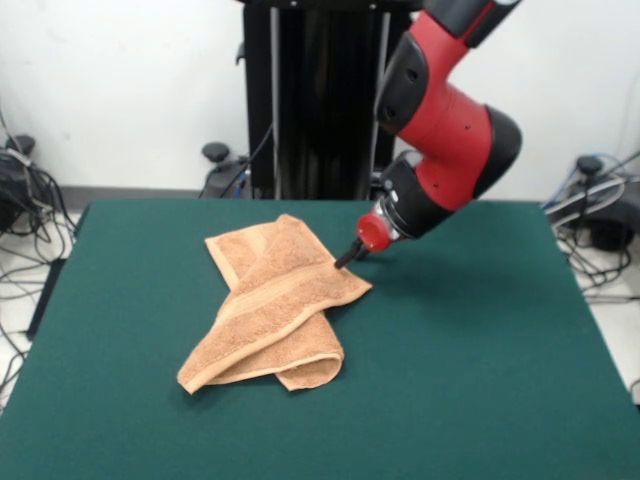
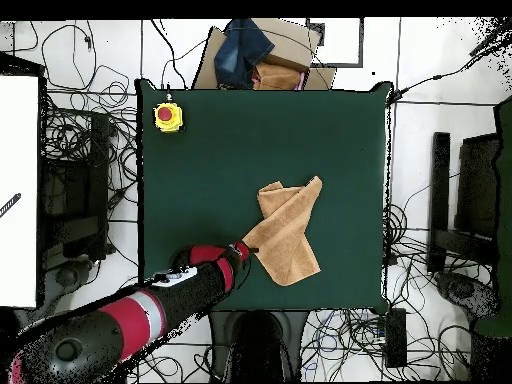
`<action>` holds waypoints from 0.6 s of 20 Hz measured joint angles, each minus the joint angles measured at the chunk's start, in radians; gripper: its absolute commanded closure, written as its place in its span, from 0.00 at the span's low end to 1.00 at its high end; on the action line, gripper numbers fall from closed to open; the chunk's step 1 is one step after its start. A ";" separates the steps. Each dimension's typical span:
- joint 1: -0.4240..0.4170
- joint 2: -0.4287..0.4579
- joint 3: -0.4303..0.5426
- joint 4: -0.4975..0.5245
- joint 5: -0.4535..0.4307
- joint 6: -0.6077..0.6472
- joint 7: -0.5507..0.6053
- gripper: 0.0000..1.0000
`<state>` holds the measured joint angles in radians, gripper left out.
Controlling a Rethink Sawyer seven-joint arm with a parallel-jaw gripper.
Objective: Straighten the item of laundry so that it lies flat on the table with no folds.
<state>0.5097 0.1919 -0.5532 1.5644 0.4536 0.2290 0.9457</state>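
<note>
Reaching a folded towel (image 1: pixel 270 305) on the green counter (image 1: pixel 480 350), the fingers (image 1: pixel 347 260) touch its edge; their spread cannot be told. Next, likely: gripping and pulling that edge outward.

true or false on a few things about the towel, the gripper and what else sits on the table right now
1. The towel lies flat with no folds. False: it is folded over itself in overlapping layers.
2. The gripper is at an edge of the towel. True: in the front view its dark tip meets the towel's edge on the side nearest the arm.
3. A yellow box with a red button sits near a corner of the table. True.
4. The towel hangs over the table's edge. False: it lies wholly on the green top, within the edges.
5. The arm crosses above the towel in the overhead view. False: it reaches in from one side and ends at the towel's edge.
</note>
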 measured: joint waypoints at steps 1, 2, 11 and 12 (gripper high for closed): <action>-0.001 0.000 0.000 -0.001 0.000 0.000 0.000 0.00; -0.004 0.000 0.000 -0.002 -0.002 0.000 0.000 0.00; -0.026 -0.002 0.000 -0.026 -0.045 0.022 0.000 0.00; -0.028 -0.002 0.000 -0.029 -0.051 0.026 0.000 0.00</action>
<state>0.4813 0.1902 -0.5528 1.5350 0.4029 0.2550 0.9457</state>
